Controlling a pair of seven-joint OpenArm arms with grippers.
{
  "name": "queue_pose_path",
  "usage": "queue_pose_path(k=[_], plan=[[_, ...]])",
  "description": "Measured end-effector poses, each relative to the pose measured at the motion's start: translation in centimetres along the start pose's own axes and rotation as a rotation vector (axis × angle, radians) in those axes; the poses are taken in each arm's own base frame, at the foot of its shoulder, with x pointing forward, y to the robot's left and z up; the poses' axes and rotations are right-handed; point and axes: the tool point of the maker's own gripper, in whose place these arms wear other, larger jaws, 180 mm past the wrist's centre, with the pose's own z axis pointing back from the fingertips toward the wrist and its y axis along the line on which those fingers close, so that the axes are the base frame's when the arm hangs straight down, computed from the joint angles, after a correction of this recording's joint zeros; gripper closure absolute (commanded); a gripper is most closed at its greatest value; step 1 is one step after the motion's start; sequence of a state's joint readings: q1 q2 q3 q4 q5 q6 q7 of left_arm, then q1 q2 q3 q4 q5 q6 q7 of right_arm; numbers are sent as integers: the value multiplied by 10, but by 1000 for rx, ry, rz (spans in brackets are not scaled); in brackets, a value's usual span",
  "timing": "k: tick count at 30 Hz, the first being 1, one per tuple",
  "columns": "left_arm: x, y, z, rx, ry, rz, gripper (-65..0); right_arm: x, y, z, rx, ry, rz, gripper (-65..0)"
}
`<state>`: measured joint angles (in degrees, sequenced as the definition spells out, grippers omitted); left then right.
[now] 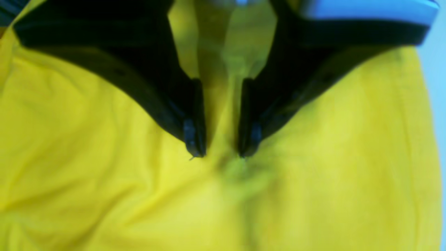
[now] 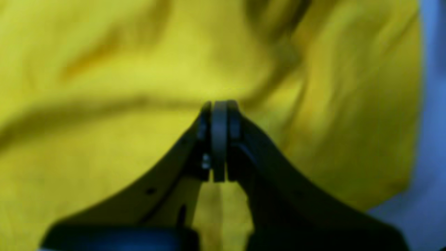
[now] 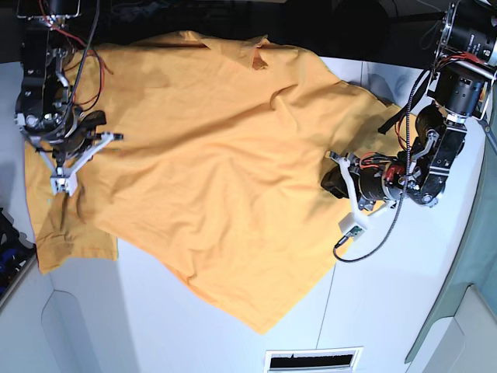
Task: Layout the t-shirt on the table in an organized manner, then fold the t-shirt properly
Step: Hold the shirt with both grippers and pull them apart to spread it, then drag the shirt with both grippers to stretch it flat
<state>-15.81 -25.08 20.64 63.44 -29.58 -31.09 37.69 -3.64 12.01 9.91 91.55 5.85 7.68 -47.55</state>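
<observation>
soft floppy t-shirt (image 3: 210,155), grab at the hem corners; left end effector (image 1: 221,155) parted over a fabric ridge, right end effector (image 2: 219,104) closed, apparently empty.

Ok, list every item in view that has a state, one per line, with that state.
t-shirt: spread over the table but crumpled, not folded.
table: partly covered by the shirt.
left gripper: jaws apart, tips on the fabric.
right gripper: shut, over the shirt, no cloth seen between its jaws.
</observation>
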Motion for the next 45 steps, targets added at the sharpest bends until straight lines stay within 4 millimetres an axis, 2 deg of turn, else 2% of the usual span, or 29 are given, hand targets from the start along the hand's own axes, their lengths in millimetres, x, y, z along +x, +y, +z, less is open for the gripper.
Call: queue_pose_path(k=[1, 4, 8, 11, 15, 22, 27, 31, 35, 39, 42, 45], plan=[[2, -1, 0, -4, -7, 0, -201, -12, 7, 0, 15, 20, -8, 0], [7, 5, 0, 31, -25, 12, -201, -28, 18, 0, 25, 2, -10, 0], [-2, 17, 0, 86, 3, 7, -201, -50, 12, 2, -5, -4, -8, 0], [-10, 23, -2, 94, 13, 24, -201, -48, 10, 0, -8, -11, -12, 0], [-16, 26, -6, 80, 9, 64, -201, -43, 9, -16, 2, -19, -36, 0], [-22, 29, -6, 77, 16, 79, -201, -6, 10, -68, 65, -26, -84, 0], [-32, 47, 4, 128, 21, 105, -201, 43, 20, -88, 144, -59, -143, 0], [-44, 63, 13, 177, 47, 117, -201, 80, 32, -93, 184, -70, -145, 0], [-55, 55, 12, 146, 59, 170, -201, 108, 56, -91, 234, -74, -130, 0], [-63, 38, 11, 60, 48, 192, -201, 123, 77, -88, 270, -80, -115, 0], [-65, 26, 12, -10, 27, 211, -201, 128, 77, -85, 270, -80, -110, 0], [-65, 17, 14, -48, 39, 200, -201, 125, 71, -79, 256, -64, -92, 0]])
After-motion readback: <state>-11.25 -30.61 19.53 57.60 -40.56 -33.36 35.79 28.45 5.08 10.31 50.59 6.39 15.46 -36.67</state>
